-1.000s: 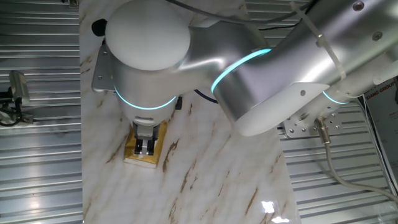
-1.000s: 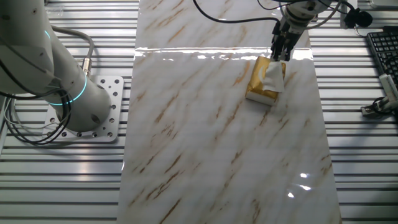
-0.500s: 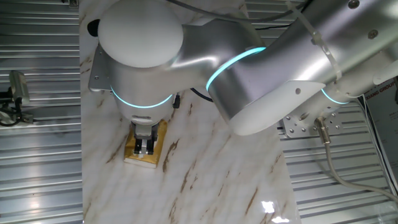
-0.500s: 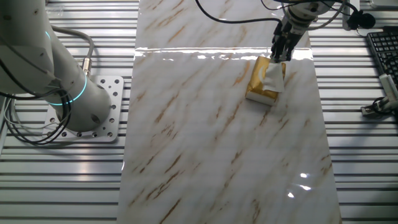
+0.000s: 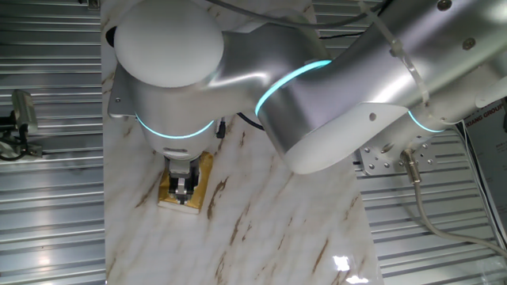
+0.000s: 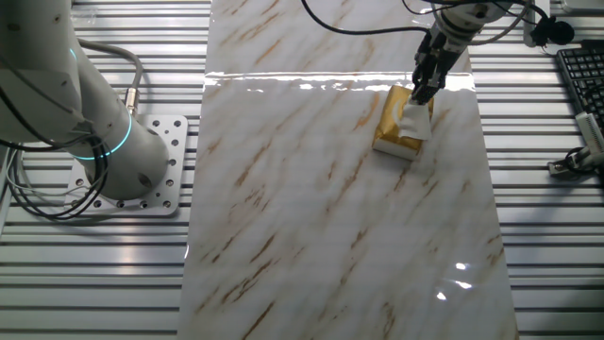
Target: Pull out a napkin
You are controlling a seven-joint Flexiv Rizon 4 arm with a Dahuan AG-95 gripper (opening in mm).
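Marble-patterned tabletop (image 6: 321,189) runs between ribbed metal flooring on both sides, and I am watching it through two fixed cameras, one of them mostly filled by the arm's own joints. Near the far end of the table lies the golden tissue pack (image 6: 392,134), flat, with the napkin (image 6: 416,120) standing up from it as a small white tuft on the side toward the keyboard (image 6: 580,80). My gripper (image 6: 425,92) is down over that tuft; in the view past the arm I see the gripper (image 5: 184,188) directly above the pack (image 5: 169,188), its jaws drawn close together around something white, so I judge it is pinching the napkin, though the contact itself is too small to confirm. My main worry is the pack: it looks light and nothing pins it to the table, so a straight lift may carry the whole pack up with the sheet instead of freeing it. A thin sheet held by only a corner may also tear, or slip out if the pinch is shallow. A sideways drag could slide the pack toward the nearby table edge. The cable (image 6: 359,28) trailing from the wrist crosses above the table, and I would keep it clear of the pack.
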